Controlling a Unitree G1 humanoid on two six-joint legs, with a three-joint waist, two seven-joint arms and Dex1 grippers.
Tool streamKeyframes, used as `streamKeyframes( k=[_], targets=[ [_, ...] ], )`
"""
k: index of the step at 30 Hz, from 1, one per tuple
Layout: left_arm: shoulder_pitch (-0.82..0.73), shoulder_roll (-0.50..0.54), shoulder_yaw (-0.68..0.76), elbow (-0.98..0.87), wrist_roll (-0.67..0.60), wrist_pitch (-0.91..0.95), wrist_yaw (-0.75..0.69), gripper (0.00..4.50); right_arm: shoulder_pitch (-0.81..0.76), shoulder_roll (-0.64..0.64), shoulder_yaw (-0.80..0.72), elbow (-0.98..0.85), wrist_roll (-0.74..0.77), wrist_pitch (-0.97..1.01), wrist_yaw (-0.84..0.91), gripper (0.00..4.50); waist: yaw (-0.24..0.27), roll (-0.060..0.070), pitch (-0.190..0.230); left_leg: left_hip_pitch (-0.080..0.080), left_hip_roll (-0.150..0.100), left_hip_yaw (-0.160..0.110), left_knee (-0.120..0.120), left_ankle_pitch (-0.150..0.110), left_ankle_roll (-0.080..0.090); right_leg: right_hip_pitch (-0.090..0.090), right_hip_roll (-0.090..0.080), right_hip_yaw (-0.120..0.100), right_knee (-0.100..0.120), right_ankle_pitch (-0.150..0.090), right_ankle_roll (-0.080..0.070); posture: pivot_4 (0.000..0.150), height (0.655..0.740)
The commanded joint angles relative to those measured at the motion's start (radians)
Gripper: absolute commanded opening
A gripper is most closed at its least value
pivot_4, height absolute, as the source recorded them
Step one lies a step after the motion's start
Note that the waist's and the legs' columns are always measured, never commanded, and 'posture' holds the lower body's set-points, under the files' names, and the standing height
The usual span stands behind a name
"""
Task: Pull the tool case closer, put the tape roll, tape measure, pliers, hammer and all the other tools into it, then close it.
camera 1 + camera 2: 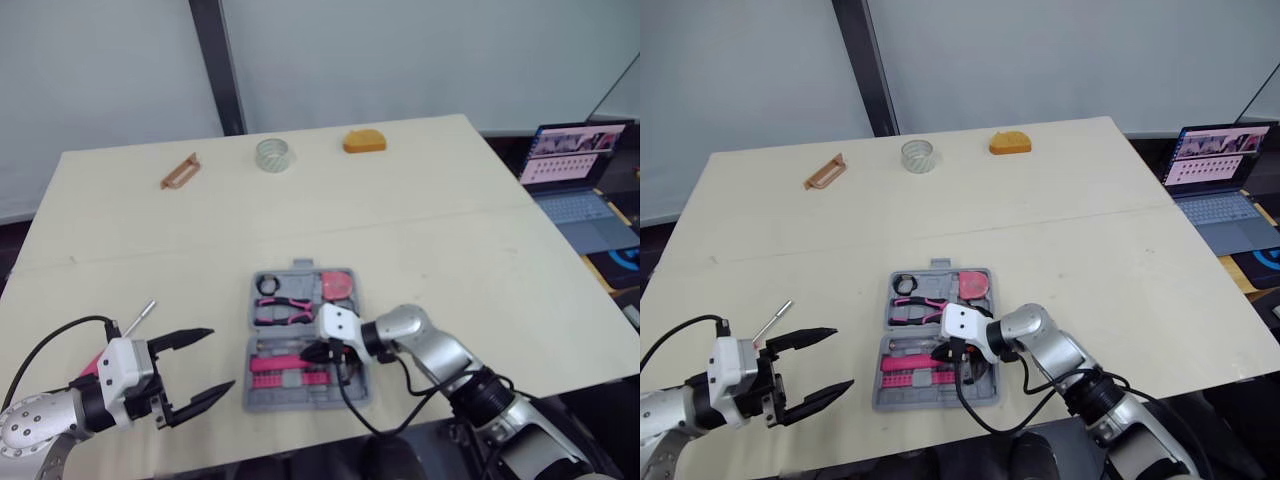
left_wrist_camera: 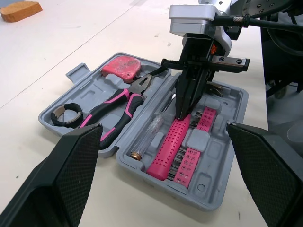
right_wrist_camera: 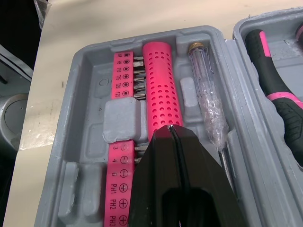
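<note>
pliers (image 1: 283,310) and tape measure (image 1: 338,285) lie in the tool case (image 1: 262,397), tape roll (image 1: 274,156) well behind it.

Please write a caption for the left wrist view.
Shut right hand at the pink perforated handle inside the open grey tool case.

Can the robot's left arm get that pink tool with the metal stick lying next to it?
Probably yes. The pink tool lies on the table right beside the left gripper, jaws open, nothing between them; it may need to draw back a little.

Open grey tool case (image 2: 215,182), flat, with pink-handled pliers (image 2: 113,111), red tape measure (image 2: 122,66) and pink hammer handle (image 2: 170,144) inside
</note>
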Motion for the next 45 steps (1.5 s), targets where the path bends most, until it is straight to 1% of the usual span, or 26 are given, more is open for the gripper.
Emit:
streamKeyframes(
  k=[1, 12, 15, 17, 22, 23, 26, 28, 30, 33, 36, 37, 39, 42, 43, 44, 45],
  targets=[
    [0.002, 0.005, 0.003, -0.017, -0.004, -0.003, 0.001, 4.5, 0.079, -0.033, 0.108, 0.15, -0.102, 0.104, -0.003, 0.03, 0.0, 0.0, 0.0, 0.0, 0.0, 0.0, 0.0, 0.0, 0.0, 0.0, 0.0, 0.0, 0.0, 0.0, 0.0, 0.15, 0.74],
    [0.017, 0.027, -0.005, -0.036, -0.007, 0.027, -0.016, 4.5, 0.092, -0.028, 0.106, 0.15, -0.098, 0.137, -0.013, 0.03, -0.001, 0.003, -0.007, 0.001, 0.001, 0.001, -0.002, 0.0, 0.0, 0.0, 0.001, 0.0, -0.002, 0.0, 0.0, 0.15, 0.74],
    [0.015, 0.024, -0.007, -0.04, -0.007, 0.029, -0.015, 4.5, 0.1, -0.027, 0.089, 0.137, -0.087, 0.113, -0.016, 0.03, -0.001, 0.003, -0.008, 0.001, 0.001, 0.001, -0.003, 0.0, 0.0, 0.0, 0.001, 0.0, -0.003, 0.0, 0.0, 0.15, 0.74],
    [0.012, 0.023, -0.009, -0.041, -0.006, 0.03, -0.013, 4.5, 0.1, -0.012, 0.051, 0.131, -0.067, 0.08, -0.037, 0.03, -0.001, 0.002, -0.01, 0.001, 0.001, 0.002, -0.004, 0.0, 0.0, 0.001, 0.001, 0.0, -0.005, 0.0, 0.0, 0.15, 0.74],
    [0.0, 0.015, -0.022, -0.048, -0.008, 0.033, -0.001, 4.5, 0.089, -0.014, -0.045, 0.012, 0.002, 0.085, -0.033, 0.03, 0.001, 0.001, -0.008, 0.0, 0.001, 0.002, -0.004, 0.0, 0.0, 0.001, 0.001, 0.0, -0.007, 0.0, 0.0, 0.15, 0.74],
    [-0.005, 0.01, -0.024, -0.051, -0.014, 0.039, 0.006, 4.5, 0.081, -0.015, -0.07, -0.03, 0.024, 0.099, -0.03, 0.03, 0.001, 0.0, -0.006, 0.0, 0.001, 0.002, -0.004, -0.001, 0.0, 0.001, 0.001, 0.0, -0.007, 0.0, 0.0, 0.15, 0.74],
    [-0.014, 0.004, -0.032, -0.062, -0.034, 0.06, 0.016, 4.5, 0.06, -0.022, -0.164, -0.19, 0.118, 0.188, -0.03, 0.03, 0.002, 0.005, 0.006, -0.002, 0.001, 0.002, -0.002, -0.001, 0.0, -0.001, 0.001, 0.0, -0.007, 0.0, 0.0, 0.15, 0.74],
    [-0.018, 0.009, -0.036, -0.072, -0.04, 0.074, 0.016, 4.5, 0.054, -0.056, -0.231, -0.314, 0.185, 0.264, -0.026, 0.03, 0.001, 0.006, 0.017, -0.004, 0.001, 0.002, -0.001, -0.001, 0.0, -0.003, 0.001, 0.0, -0.006, 0.0, 0.0, 0.15, 0.74],
    [-0.02, 0.01, -0.036, -0.075, -0.043, 0.08, 0.017, 4.5, 0.065, -0.117, -0.286, -0.408, 0.228, 0.31, -0.013, 0.03, 0.0, 0.005, 0.02, -0.005, 0.002, 0.002, 0.0, 0.0, 0.0, -0.005, 0.002, 0.0, -0.005, 0.0, 0.0, 0.15, 0.74],
    [-0.019, 0.01, -0.027, -0.075, -0.054, 0.097, 0.019, 4.5, 0.104, -0.213, -0.349, -0.499, 0.268, 0.341, 0.003, 0.03, 0.0, 0.002, 0.024, -0.005, 0.002, 0.002, -0.002, -0.001, 0.0, -0.004, 0.002, 0.0, -0.007, 0.0, 0.0, 0.15, 0.74],
    [-0.008, 0.015, 0.005, -0.067, -0.049, 0.116, 0.039, 4.5, 0.186, -0.342, -0.423, -0.577, 0.322, 0.379, 0.044, 0.03, 0.003, -0.001, 0.027, -0.006, 0.002, 0.003, -0.002, -0.001, 0.001, -0.004, 0.002, 0.0, -0.008, 0.0, 0.0, 0.15, 0.74],
    [-0.003, 0.018, 0.017, -0.064, -0.05, 0.122, 0.039, 4.5, 0.223, -0.379, -0.453, -0.594, 0.347, 0.393, 0.054, 0.26, 0.005, -0.002, 0.029, -0.006, 0.002, 0.003, -0.002, -0.001, 0.001, -0.004, 0.002, 0.0, -0.009, 0.0, 0.0, 0.15, 0.74],
    [0.016, 0.022, 0.039, -0.06, -0.053, 0.126, 0.032, 4.5, 0.313, -0.448, -0.513, -0.619, 0.379, 0.393, 0.075, 0.96, 0.011, -0.004, 0.032, -0.006, 0.002, 0.003, -0.002, -0.001, 0.001, -0.004, 0.002, 0.0, -0.009, 0.0, 0.0, 0.15, 0.74],
    [0.065, 0.019, 0.073, -0.046, -0.038, 0.094, 0.004, 4.5, 0.456, -0.517, -0.602, -0.637, 0.404, 0.363, 0.093, 2.47, 0.019, -0.006, 0.034, -0.006, 0.002, 0.004, -0.002, -0.001, 0.001, -0.004, 0.002, 0.0, -0.009, 0.0, 0.0, 0.15, 0.74],
    [0.083, 0.016, 0.081, -0.042, -0.032, 0.08, -0.007, 4.5, 0.499, -0.534, -0.626, -0.637, 0.406, 0.351, 0.098, 2.92, 0.021, -0.006, 0.035, -0.006, 0.002, 0.004, -0.002, -0.001, 0.001, -0.004, 0.002, 0.0, -0.009, 0.0, 0.001, 0.15, 0.74],
    [0.103, 0.012, 0.088, -0.038, -0.027, 0.068, -0.016, 4.5, 0.538, -0.547, -0.645, -0.638, 0.406, 0.34, 0.101, 3.48, 0.023, -0.007, 0.035, -0.006, 0.002, 0.004, -0.001, -0.001, 0.001, -0.004, 0.002, 0.0, -0.009, 0.0, 0.001, 0.15, 0.74],
    [0.125, 0.008, 0.095, -0.033, -0.023, 0.055, -0.024, 4.5, 0.575, -0.557, -0.663, -0.636, 0.403, 0.322, 0.102, 3.94, 0.024, -0.008, 0.036, -0.006, 0.002, 0.004, -0.001, -0.002, 0.001, -0.004, 0.002, 0.001, -0.009, 0.0, 0.001, 0.15, 0.74]
  ],
)
